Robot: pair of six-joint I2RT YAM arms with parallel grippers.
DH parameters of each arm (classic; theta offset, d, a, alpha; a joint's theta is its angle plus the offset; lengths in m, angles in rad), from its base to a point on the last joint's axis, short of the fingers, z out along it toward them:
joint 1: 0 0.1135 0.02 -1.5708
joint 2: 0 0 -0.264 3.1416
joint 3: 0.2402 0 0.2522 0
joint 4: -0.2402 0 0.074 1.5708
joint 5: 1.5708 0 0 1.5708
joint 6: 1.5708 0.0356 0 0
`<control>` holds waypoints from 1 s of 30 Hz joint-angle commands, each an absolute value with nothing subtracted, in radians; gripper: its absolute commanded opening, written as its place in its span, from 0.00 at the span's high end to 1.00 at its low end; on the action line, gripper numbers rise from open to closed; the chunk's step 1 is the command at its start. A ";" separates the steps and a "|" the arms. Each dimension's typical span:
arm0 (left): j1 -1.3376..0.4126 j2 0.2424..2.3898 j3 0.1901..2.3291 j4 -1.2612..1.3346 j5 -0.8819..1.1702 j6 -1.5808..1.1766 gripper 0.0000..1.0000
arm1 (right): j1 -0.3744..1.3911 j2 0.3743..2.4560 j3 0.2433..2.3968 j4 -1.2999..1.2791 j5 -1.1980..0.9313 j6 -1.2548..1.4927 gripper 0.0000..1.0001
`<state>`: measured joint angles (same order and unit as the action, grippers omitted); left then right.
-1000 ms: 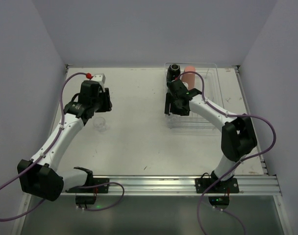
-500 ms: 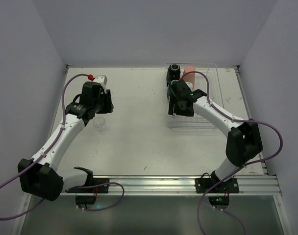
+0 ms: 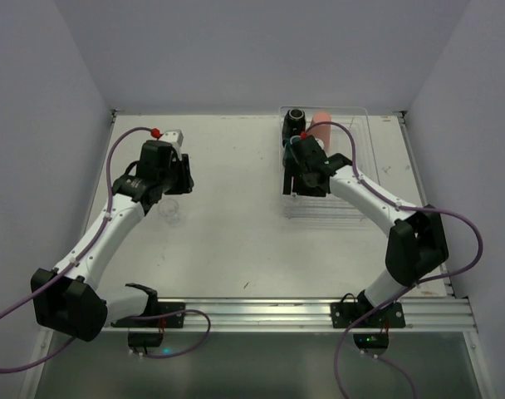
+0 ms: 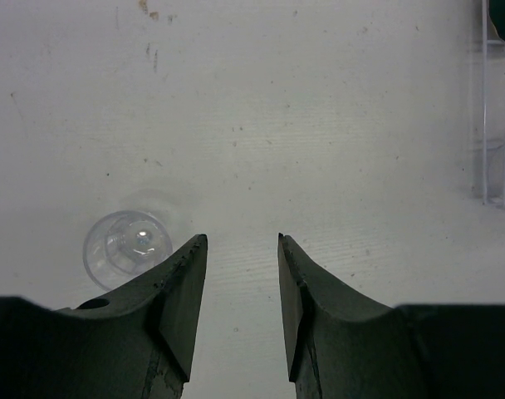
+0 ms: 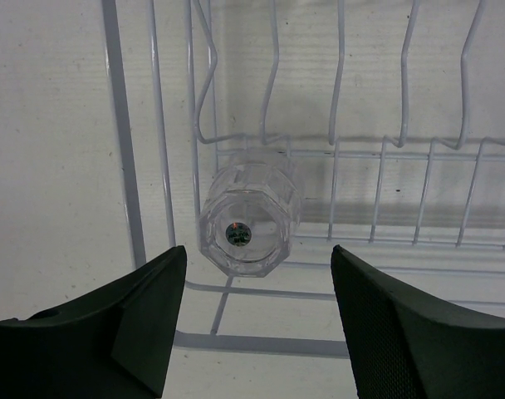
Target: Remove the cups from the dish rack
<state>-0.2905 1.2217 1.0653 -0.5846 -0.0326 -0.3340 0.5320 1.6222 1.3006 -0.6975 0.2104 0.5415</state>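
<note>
One clear cup point(image 5: 249, 218) lies ahead of your spread right end effector point(image 5: 258, 283); centre, descend, clench gently.

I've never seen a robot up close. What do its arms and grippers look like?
The left arm and right arm have white links with black joints; a purple cable loops along each. The left gripper and right gripper end in dark wedge-shaped fingers.

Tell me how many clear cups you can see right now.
2. One clear cup sits on the table beside the left gripper; the second clear cup is inside the dish rack, ahead of the open right gripper. The right arm may hide others.
</note>
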 commanded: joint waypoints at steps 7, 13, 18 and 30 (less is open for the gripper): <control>-0.299 1.192 1.062 -0.549 -0.011 -0.345 0.56 | 0.540 1.700 1.315 -0.649 0.206 0.529 0.27; -0.299 1.178 1.065 -0.548 -0.006 -0.344 0.56 | 0.541 1.759 1.344 -0.641 0.212 0.531 0.29; -0.301 1.173 1.065 -0.549 -0.005 -0.342 0.56 | 0.541 1.786 1.374 -0.653 0.221 0.531 0.42; -0.304 1.132 1.114 -0.534 0.098 -0.359 0.56 | 0.545 1.547 1.391 -0.755 0.313 0.541 0.98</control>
<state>-0.2951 1.1820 1.0657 -0.5842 0.0189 -0.3450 0.5385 1.7027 1.3430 -0.7204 0.2466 0.5331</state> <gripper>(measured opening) 0.441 0.542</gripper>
